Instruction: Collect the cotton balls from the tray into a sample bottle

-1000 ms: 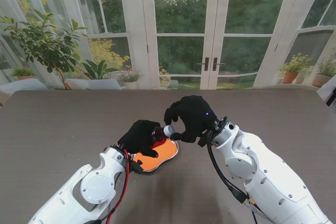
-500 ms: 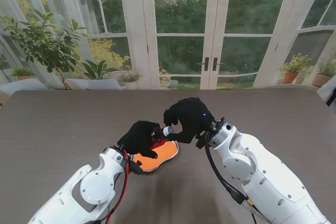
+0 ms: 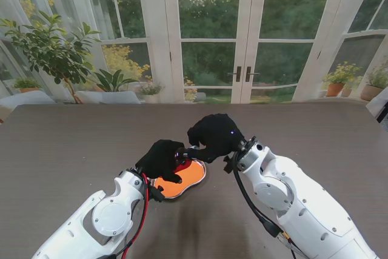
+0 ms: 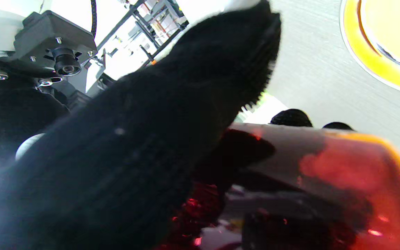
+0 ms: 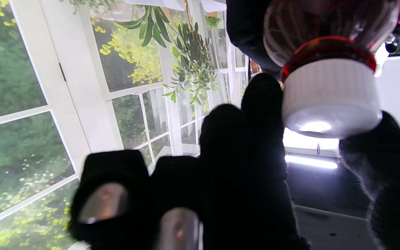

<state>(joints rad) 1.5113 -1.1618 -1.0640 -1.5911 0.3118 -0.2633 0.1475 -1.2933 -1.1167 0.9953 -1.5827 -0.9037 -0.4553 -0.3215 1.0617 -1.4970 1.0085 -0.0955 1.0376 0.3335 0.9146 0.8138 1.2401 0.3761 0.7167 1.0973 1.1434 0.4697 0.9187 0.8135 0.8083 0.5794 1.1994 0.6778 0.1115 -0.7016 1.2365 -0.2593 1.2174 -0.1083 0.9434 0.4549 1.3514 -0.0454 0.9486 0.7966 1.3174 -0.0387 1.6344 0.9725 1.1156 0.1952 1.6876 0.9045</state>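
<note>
Gripping the sample bottle point(image 3: 180, 157) in my left hand point(image 3: 162, 159) above the orange tray point(image 3: 185, 178) near the table's point(image 3: 73, 144) middle, I pinch its white cap point(image 5: 330, 95) with my right hand point(image 3: 212, 136).

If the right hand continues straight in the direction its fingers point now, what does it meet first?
Most likely the white cap of the sample bottle that the left hand holds. The right hand already has fingers beside the cap; whether they touch it is unclear.
</note>
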